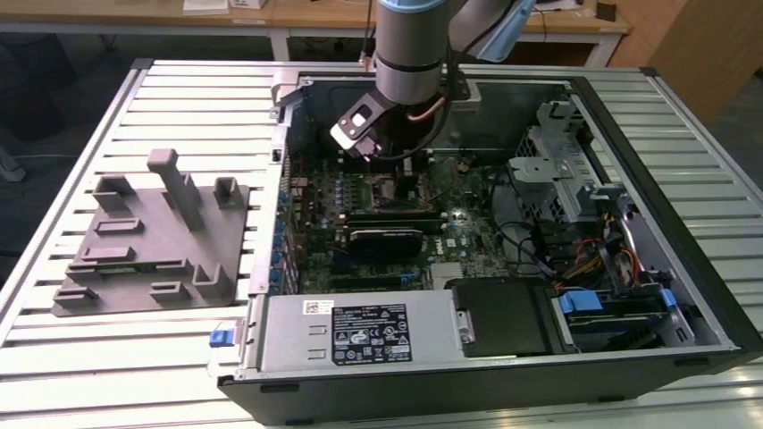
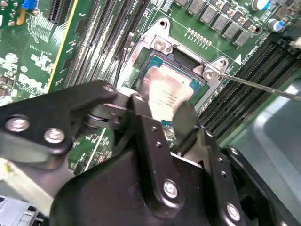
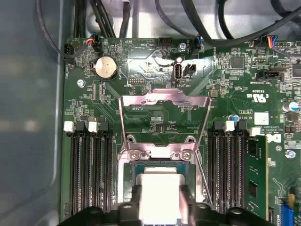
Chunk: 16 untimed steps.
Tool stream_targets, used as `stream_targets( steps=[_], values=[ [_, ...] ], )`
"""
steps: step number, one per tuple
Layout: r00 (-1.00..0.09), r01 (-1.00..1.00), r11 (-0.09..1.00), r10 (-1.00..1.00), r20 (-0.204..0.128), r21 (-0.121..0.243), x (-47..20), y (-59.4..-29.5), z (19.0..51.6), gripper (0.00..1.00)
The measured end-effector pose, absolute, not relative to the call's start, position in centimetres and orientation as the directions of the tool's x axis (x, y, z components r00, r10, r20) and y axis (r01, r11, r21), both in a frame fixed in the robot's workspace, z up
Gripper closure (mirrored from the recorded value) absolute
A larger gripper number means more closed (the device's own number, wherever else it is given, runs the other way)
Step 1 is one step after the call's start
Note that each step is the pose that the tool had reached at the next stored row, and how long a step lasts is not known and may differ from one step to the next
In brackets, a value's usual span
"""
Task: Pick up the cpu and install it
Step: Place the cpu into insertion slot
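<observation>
Gripper point(image 2: 163, 110) half open around cpu point(image 2: 167, 87), which is in or just over socket point(image 2: 181, 58). Pickup done. Released, retention frame point(image 3: 164, 99) open.

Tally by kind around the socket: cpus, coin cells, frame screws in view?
cpu: 1
coin cell: 1
frame screws: 2
Total: 4
</observation>
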<state>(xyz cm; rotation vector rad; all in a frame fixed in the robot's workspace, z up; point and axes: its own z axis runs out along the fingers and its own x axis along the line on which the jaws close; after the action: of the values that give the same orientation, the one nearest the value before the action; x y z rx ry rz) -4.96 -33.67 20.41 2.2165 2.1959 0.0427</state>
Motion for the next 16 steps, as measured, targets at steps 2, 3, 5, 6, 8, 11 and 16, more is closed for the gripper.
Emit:
stream_targets(
  steps=[2, 3, 5, 6, 8, 11, 16],
  values=[
    [0.009, 0.999, -0.009, 1.000, 0.004, 0.034, -5.0, -33.7, 20.6, 0.58],
    [0.009, 0.999, -0.009, 1.000, 0.004, 0.034, -5.0, -33.7, 20.7, 0.64],
    [0.009, 0.999, -0.009, 1.000, 0.005, 0.034, -5.0, -33.7, 20.9, 0.70],
    [0.009, 0.999, -0.009, 1.000, 0.005, 0.034, -5.0, -33.7, 20.9, 0.76],
    [0.009, 0.999, -0.009, 1.000, 0.005, 0.034, -5.0, -33.7, 21.1, 0.82],
    [0.009, 0.999, -0.009, 1.000, 0.004, 0.034, -5.0, -33.7, 21.4, 0.89],
    [0.009, 0.999, -0.009, 1.000, 0.004, 0.034, -5.0, -33.7, 22.0, 0.89]
  ],
)
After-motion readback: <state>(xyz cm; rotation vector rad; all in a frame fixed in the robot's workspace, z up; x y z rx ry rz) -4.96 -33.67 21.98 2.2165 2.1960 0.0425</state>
